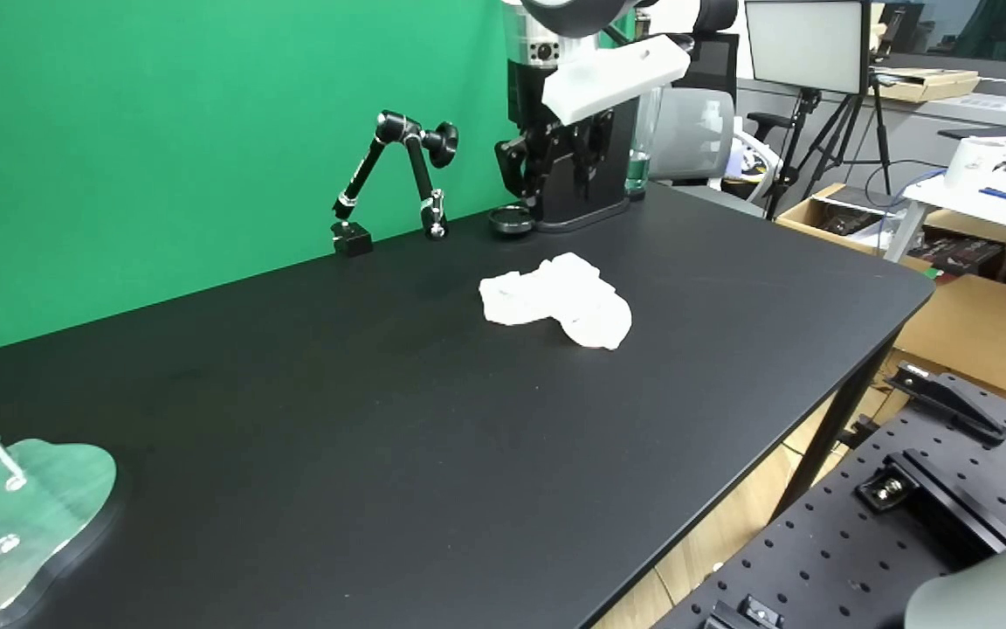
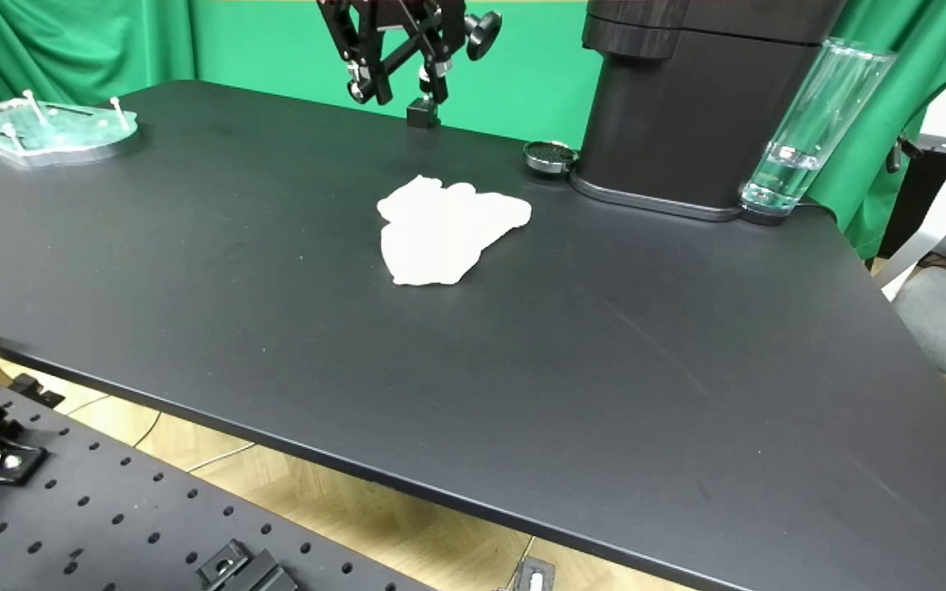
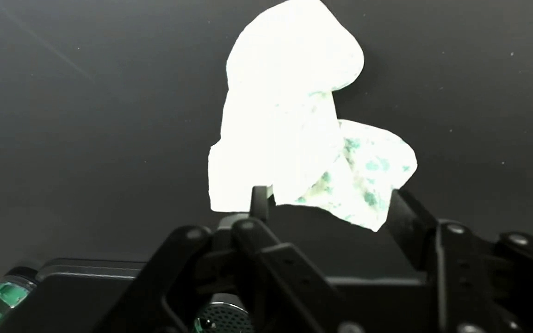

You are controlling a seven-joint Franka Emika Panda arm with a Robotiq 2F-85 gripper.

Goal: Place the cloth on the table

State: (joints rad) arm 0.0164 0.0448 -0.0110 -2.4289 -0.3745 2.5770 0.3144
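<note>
White cloth [image 1: 568, 293] crumpled on blk tbl [image 1: 337, 437], grn patches [image 3: 370, 199] in wrist view only, gripper [image 3: 329, 202] w/ fingers apart

Green curtain [image 2: 71, 49] at back, black jointed stand [image 1: 398, 128] near it. Black machine [image 2: 703, 123] with clear part-filled cylinder [image 2: 816, 127] and round mesh-topped dish [image 2: 551, 156] just beside it; green-tinted board [image 1: 71, 489] with pale pegs [image 1: 4, 458] well apart from these. Further off: grey chair [image 1: 691, 135], pale upright panel [image 1: 807, 45], open cardboard box [image 1: 983, 332].
</note>
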